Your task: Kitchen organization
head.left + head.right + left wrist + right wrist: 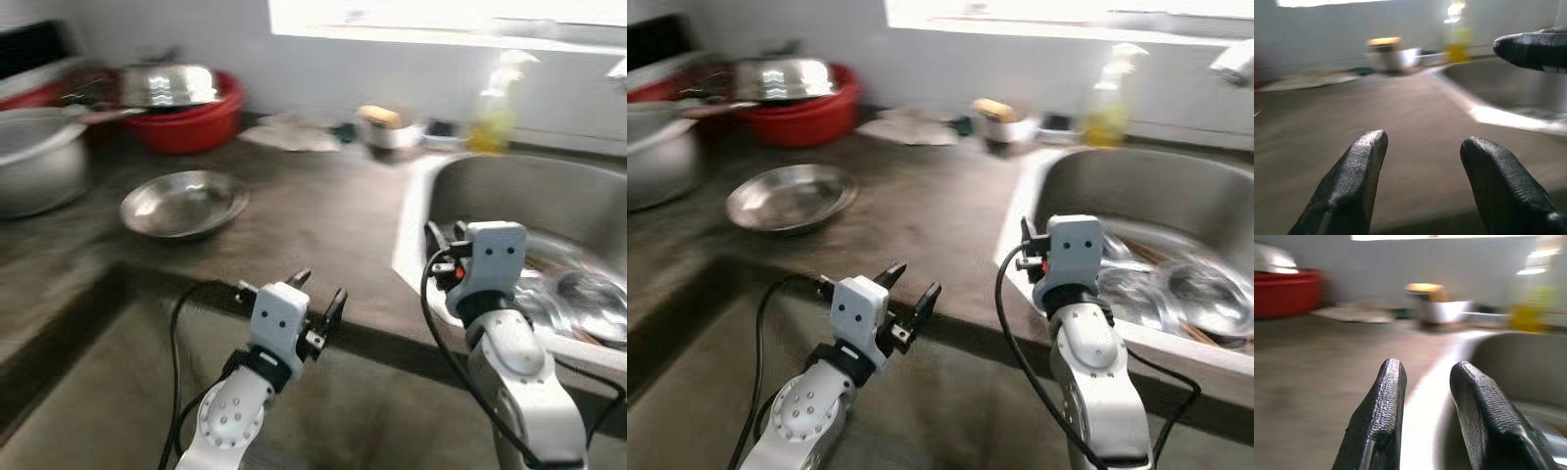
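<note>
The left gripper (317, 294) hovers at the tabletop (313, 215) edge, fingers apart and empty. The steel bowl (183, 204) lies on the tabletop at about 10 o'clock from it, well apart. The right gripper (1425, 382), slightly parted and holding nothing, is at the sink (549, 196) rim; blurred steel dishes (588, 299) lie inside at its 3 o'clock. No writing can be read.

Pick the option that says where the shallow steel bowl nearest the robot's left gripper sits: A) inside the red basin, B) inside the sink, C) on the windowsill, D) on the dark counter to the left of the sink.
D: the shallow steel bowl rests alone on the dark counter, left of the sink and in front of the red basin.
</note>
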You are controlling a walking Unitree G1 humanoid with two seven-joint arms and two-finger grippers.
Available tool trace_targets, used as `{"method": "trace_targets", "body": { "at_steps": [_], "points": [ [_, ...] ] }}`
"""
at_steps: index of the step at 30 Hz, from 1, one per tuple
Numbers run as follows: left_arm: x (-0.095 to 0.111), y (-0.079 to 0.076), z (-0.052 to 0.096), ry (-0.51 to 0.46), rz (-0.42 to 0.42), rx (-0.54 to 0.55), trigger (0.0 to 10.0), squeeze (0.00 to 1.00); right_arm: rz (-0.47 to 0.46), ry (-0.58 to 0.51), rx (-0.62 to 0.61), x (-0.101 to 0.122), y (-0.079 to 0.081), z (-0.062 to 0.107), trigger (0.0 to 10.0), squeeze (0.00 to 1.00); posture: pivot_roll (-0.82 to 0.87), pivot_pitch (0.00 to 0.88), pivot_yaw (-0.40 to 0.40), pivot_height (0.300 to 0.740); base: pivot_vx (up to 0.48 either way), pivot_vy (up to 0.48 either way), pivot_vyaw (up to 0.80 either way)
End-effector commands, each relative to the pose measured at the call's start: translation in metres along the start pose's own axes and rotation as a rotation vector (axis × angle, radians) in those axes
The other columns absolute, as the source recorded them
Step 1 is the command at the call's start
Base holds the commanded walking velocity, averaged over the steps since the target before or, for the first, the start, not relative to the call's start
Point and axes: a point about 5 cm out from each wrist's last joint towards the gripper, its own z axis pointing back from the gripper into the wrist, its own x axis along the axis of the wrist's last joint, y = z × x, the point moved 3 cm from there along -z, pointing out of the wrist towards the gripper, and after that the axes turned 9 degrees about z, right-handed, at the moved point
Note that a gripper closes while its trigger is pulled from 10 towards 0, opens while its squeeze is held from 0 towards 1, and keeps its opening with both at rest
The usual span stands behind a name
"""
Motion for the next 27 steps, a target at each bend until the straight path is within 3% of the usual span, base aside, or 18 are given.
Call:
{"method": "trace_targets", "body": {
  "at_steps": [1, 11, 14, 20, 27],
  "points": [
    [-0.002, -0.001, 0.001, 0.008, 0.000, -0.005, 10.0, 0.00, -0.015, -0.008, 0.008, 0.001, 0.004, -0.001, 10.0, 0.00, 0.08, 0.064, 0.010, 0.740, 0.000, 0.480, 0.80],
    [-0.003, -0.001, 0.002, 0.013, -0.039, -0.001, 10.0, 0.00, -0.025, -0.010, 0.038, 0.006, 0.011, -0.007, 10.0, 0.00, 0.08, 0.074, 0.009, 0.740, 0.000, 0.096, 0.80],
    [-0.005, 0.000, 0.002, 0.022, -0.067, 0.004, 10.0, 0.00, -0.041, 0.004, 0.036, 0.005, 0.011, -0.011, 10.0, 0.00, 0.08, 0.077, 0.008, 0.740, 0.182, 0.000, 0.00],
    [-0.004, 0.000, 0.002, 0.010, -0.038, 0.016, 10.0, 0.00, -0.056, 0.011, 0.040, 0.008, 0.009, -0.022, 10.0, 0.00, 0.08, 0.083, 0.006, 0.740, 0.231, 0.000, 0.00],
    [-0.010, 0.003, 0.005, 0.038, -0.029, 0.052, 10.0, 0.00, -0.093, 0.031, 0.096, 0.012, 0.016, -0.051, 10.0, 0.00, 0.09, 0.096, -0.005, 0.740, 0.000, 0.000, 0.00]
  ]
}}
